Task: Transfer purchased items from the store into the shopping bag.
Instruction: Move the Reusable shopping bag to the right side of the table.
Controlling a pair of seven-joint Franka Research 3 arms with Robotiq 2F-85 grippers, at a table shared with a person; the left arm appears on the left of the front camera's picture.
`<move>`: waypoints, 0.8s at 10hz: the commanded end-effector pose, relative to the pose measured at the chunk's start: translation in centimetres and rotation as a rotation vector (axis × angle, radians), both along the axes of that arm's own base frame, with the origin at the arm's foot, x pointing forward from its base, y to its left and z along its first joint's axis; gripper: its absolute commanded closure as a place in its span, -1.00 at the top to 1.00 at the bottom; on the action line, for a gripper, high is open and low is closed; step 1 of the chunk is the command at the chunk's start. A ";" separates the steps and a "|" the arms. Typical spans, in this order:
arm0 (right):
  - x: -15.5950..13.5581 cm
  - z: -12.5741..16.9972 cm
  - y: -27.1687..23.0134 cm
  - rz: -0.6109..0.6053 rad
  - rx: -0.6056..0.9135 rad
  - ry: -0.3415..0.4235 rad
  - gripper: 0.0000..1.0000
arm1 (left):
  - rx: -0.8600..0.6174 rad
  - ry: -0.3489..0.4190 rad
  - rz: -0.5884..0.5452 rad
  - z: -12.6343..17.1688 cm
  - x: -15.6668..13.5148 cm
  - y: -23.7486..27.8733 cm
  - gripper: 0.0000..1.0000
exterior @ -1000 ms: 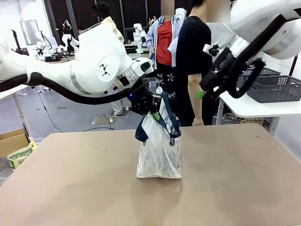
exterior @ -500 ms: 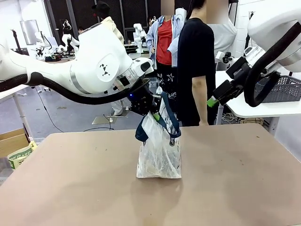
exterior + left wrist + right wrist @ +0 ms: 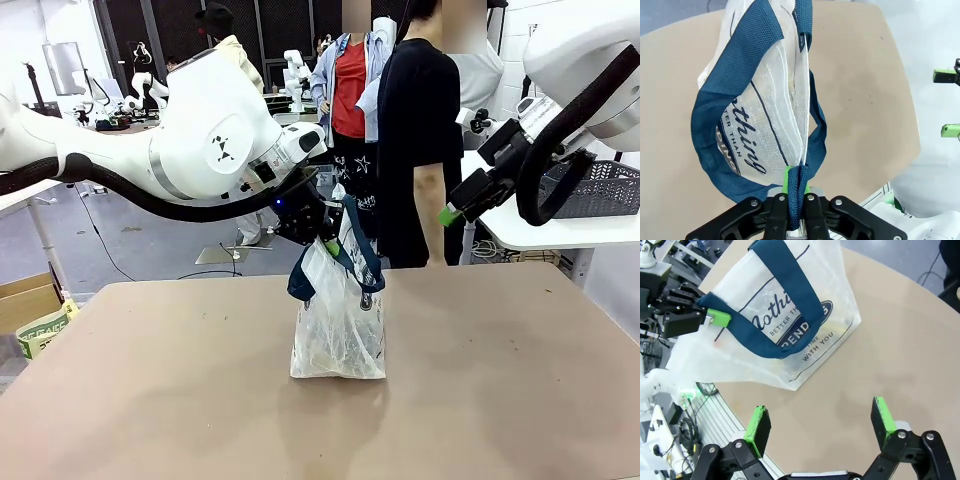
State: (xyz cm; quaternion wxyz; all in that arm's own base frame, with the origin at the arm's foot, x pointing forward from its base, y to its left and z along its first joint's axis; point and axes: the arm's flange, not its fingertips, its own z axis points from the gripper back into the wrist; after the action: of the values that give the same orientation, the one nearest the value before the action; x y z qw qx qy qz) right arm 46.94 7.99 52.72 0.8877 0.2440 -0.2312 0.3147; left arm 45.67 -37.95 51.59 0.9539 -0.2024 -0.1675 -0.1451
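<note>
The shopping bag (image 3: 338,320) stands upright at the middle of the table (image 3: 500,400), the sole obstacle on the tabletop; bare surface lies open on every side of it. Its mouth is obstructed on the robot's left by the left gripper (image 3: 318,237), clamped on a navy handle (image 3: 799,192). Approach from the right is free above the table; the right gripper (image 3: 447,214) hangs there, jaws spread. A person (image 3: 415,150) blocks the far edge.

I see robotics lab: more white arms (image 3: 297,75) on benches behind, cables on grey floor (image 3: 150,240), basket (image 3: 590,187) on white side table (image 3: 530,232), people standing.
</note>
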 end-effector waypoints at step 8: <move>0.2 0.3 0.1 -0.012 -0.018 0.013 1.00 | 0.260 -0.149 0.042 8.9 2.9 4.5 -1.00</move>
State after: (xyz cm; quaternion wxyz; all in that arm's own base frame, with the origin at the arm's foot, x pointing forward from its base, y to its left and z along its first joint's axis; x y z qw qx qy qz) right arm 46.95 7.98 52.71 0.8878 0.2439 -0.2312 0.3145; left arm 48.49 -34.06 58.53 0.9600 -0.0848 -0.2033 -0.1726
